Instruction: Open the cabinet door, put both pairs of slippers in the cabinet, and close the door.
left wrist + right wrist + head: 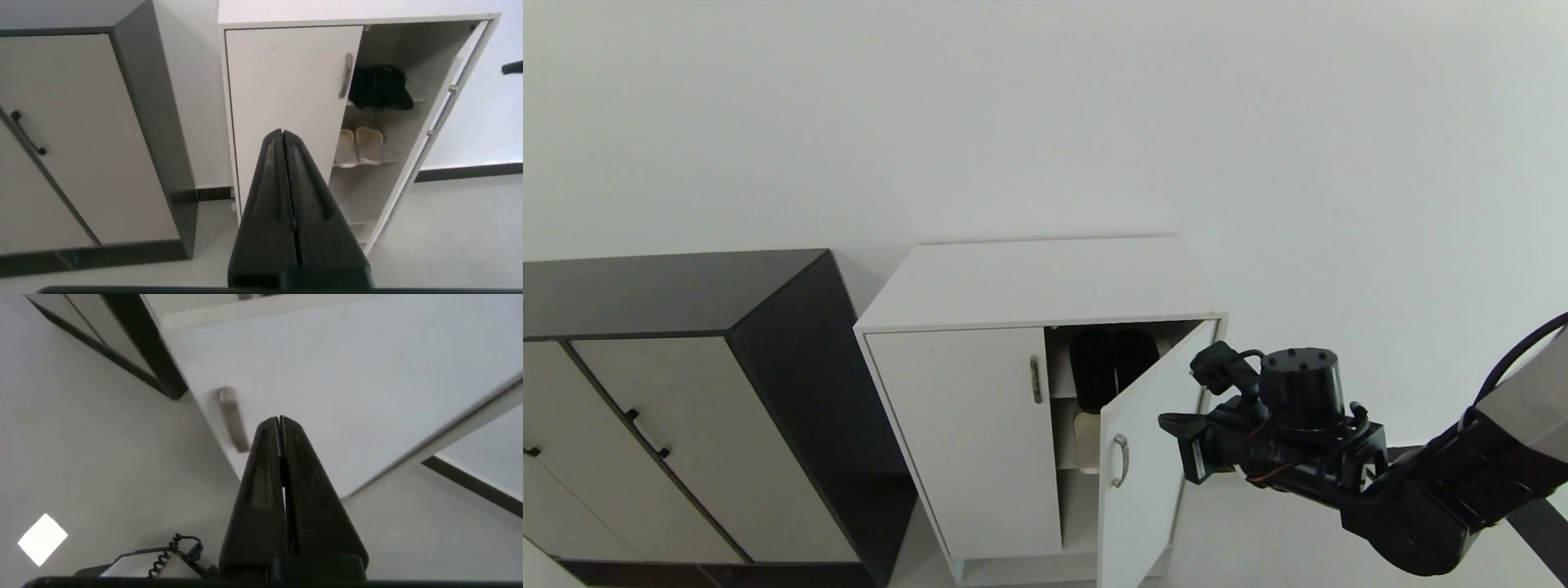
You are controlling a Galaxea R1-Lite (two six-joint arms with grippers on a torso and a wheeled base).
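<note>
The white cabinet [1037,282] stands against the wall beside a taller dark cabinet [670,294], its left-hand door closed and its right-hand door [1152,457] swung part way out on hinges at the cabinet's right edge. Inside, a black pair of slippers [1112,363] lies on the upper shelf and a pale pair of slippers [1086,441] on the shelf below, so from where I stand only the closing looks left to do. That door seems a light, stiff, flat panel with a smooth painted face. It should swing easily, and a push will likely serve better than a grasp. The best place to press is, I think, the outer face near the free edge, close to the curved metal handle [1120,460], well away from the hinges. On such a slick surface a narrow tip could skid sideways. The slippers look soft and light and sit clear of the opening, so they should not catch the door. The right gripper [280,429] hangs just outside the door's face near the handle, fingers pressed together and holding nothing. Whether it touches the panel I cannot tell. The left gripper [282,143] is held back in front of the cabinet, likewise closed tight and empty.
</note>
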